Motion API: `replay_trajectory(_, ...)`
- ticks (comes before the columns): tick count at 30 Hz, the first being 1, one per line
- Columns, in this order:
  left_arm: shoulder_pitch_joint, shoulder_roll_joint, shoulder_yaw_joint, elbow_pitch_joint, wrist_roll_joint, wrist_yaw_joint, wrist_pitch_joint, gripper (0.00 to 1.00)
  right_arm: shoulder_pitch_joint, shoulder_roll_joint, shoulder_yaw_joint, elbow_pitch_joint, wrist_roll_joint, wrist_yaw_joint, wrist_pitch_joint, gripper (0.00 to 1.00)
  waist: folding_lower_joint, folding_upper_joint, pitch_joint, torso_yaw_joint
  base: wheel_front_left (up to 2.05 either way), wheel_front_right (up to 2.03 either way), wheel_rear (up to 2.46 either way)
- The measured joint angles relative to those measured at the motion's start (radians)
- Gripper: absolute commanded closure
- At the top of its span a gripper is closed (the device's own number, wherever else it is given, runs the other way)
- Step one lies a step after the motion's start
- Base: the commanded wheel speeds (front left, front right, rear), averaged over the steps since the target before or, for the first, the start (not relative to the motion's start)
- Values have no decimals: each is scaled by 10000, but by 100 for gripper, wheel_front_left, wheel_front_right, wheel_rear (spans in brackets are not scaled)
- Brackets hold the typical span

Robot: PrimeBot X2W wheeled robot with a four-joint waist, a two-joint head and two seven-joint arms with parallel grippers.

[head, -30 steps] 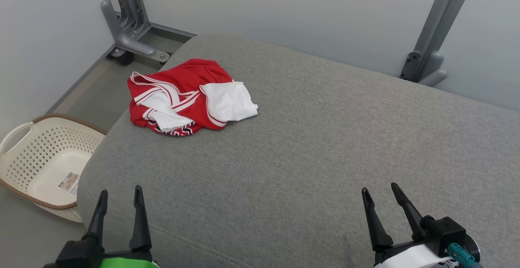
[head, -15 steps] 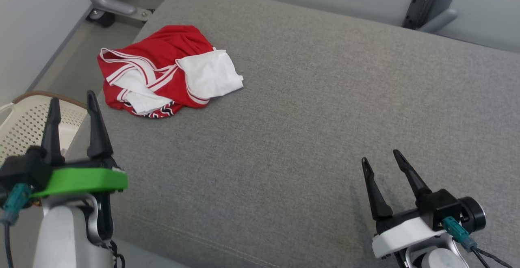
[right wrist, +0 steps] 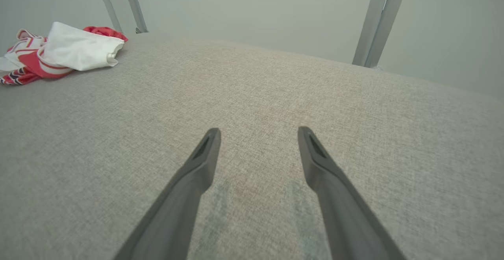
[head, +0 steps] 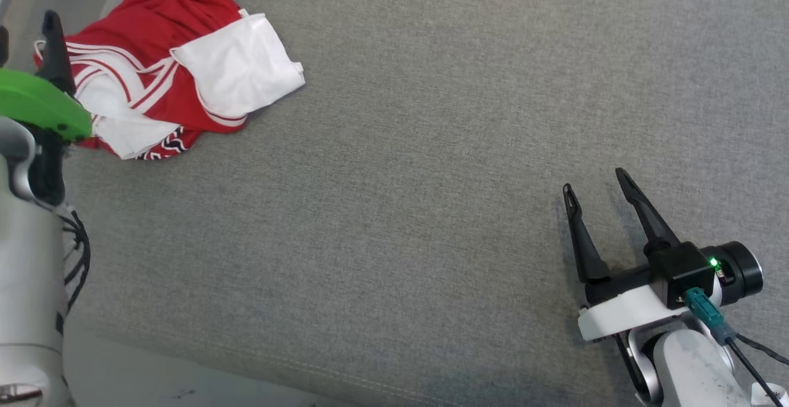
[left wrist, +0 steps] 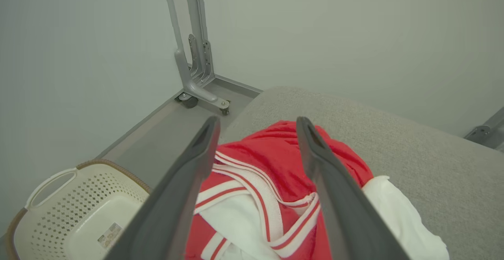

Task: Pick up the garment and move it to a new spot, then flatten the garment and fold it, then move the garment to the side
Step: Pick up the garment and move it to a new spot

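A crumpled red and white garment lies at the far left end of the grey cushion. My left gripper hovers at the garment's left edge, open, with nothing between its fingers. In the left wrist view the garment lies just beyond and below the spread left gripper. My right gripper stands open over bare cushion at the lower right, far from the garment. The right wrist view has the right gripper low over the fabric and the garment far off at the upper left.
A cream perforated basket stands on the floor left of the cushion. A grey metal frame leg with a caster stands behind it by the wall. Another frame post rises behind the cushion's far edge.
The head camera has tilted down. My left arm has reached forward to the garment's left edge. The right gripper has moved forward a little. Both stay open.
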Motion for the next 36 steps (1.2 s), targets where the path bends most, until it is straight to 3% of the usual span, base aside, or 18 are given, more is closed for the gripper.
replay_trajectory(7,-1805,677,-892,1476,-1661,0,2731,0,-486,0,-94,-213,-174,0,0,0,0,0,867,-583,0,0,0)
replay_trajectory(11,-2309,1260,-1168,2010,-2359,-23,3852,0,-675,35,-58,-316,-224,0,2,0,0,0,1275,-926,0,0,0)
replay_trajectory(15,-2453,1436,-1716,2249,-2706,-23,4842,0,-853,92,-75,-435,-267,2,0,0,0,0,1612,-1251,0,0,0)
replay_trajectory(21,-2400,1655,-2376,2309,-3287,-23,5432,0,-952,144,-84,-650,-337,2,-29,0,0,0,2064,-1579,0,0,0)
replay_trajectory(27,-2242,1873,-2635,2514,-3764,-23,5131,0,-1100,207,-81,-698,-353,2,-29,0,-2,1,2317,-1796,0,0,0)
replay_trajectory(28,-2228,1887,-2686,2523,-3822,-23,5051,11,-1121,215,-86,-696,-353,2,-29,0,-1,1,2333,-1820,0,0,0)
replay_trajectory(29,-2198,1885,-2721,2506,-3868,-23,4876,100,-1132,221,-90,-694,-353,2,-31,0,-2,1,2338,-1832,0,0,0)
replay_trajectory(36,-1755,1772,-3313,2079,-3960,-23,2734,100,-1139,238,-79,-451,-330,2,-29,0,-1,1,2068,-1778,0,0,0)
